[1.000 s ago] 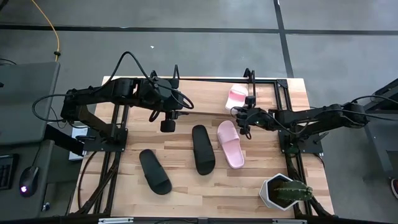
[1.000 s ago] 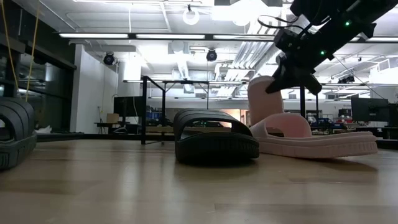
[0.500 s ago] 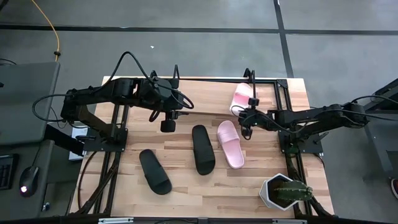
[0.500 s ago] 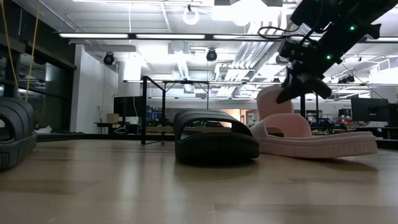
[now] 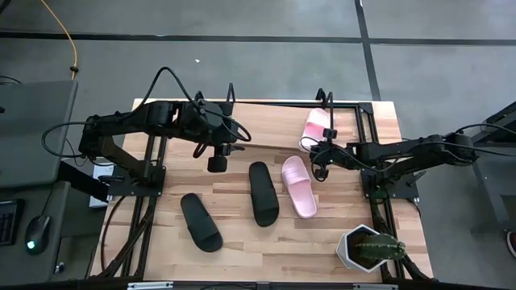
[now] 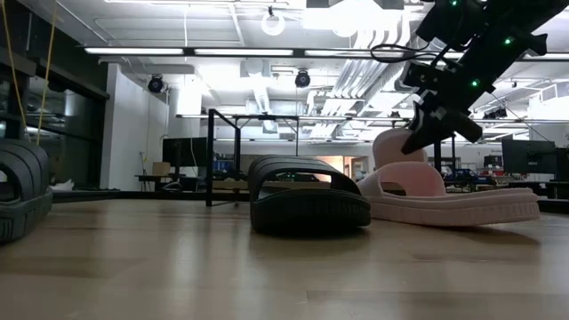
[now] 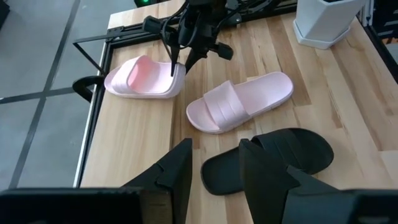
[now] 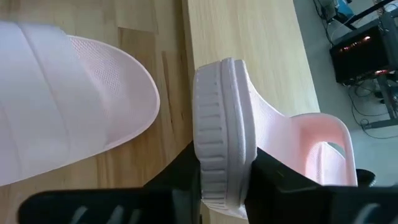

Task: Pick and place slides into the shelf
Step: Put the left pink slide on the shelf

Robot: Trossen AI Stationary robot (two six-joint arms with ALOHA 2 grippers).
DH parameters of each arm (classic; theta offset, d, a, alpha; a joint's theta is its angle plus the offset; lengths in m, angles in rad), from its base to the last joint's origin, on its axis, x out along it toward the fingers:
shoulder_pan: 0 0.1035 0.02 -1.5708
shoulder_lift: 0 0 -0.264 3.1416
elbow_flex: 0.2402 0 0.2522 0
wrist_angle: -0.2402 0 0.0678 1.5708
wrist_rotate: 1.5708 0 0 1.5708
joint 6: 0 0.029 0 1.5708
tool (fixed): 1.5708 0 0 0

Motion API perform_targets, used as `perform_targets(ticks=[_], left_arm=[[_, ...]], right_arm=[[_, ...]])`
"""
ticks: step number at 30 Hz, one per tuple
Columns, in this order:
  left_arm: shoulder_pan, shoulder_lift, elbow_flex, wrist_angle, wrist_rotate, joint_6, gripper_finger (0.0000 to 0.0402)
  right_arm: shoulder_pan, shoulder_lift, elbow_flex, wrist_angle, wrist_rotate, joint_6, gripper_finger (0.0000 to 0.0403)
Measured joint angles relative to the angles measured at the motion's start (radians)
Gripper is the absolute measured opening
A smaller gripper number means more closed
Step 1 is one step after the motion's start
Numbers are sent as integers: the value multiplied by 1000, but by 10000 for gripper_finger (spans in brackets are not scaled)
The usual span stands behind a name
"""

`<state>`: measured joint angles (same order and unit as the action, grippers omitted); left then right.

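The right end effector (image 5: 316,150) pinches the rear edge of a pink slide (image 5: 315,125) lying at the counter's (image 5: 242,250) far right corner, long axis pointing away, while the left end effector (image 5: 215,163), fingers spread, hangs well apart

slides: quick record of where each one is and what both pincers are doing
pink slide 1: on the shelf, heel between the right pincer fingers
pink slide 2: flat on table, right of centre
black slide 1: flat, beside pink slide 2
black slide 2: flat, nearer the left front
left pincer: open, empty, hovering over the table
plant pot: right front corner
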<state>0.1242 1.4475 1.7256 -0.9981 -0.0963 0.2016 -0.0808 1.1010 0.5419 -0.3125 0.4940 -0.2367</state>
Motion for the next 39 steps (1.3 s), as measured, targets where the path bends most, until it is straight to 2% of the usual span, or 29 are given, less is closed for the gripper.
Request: perform_targets(ticks=[6,21,39], left_arm=[[0,0,0,0,0,0,115],[0,0,0,0,0,-8,115],[0,0,0,0,0,-8,115]], right_arm=[[-20,0,0,-11,36,38,119],[-79,0,-1,-49,-25,128,231],[-167,-4,4,-127,-48,300,241]])
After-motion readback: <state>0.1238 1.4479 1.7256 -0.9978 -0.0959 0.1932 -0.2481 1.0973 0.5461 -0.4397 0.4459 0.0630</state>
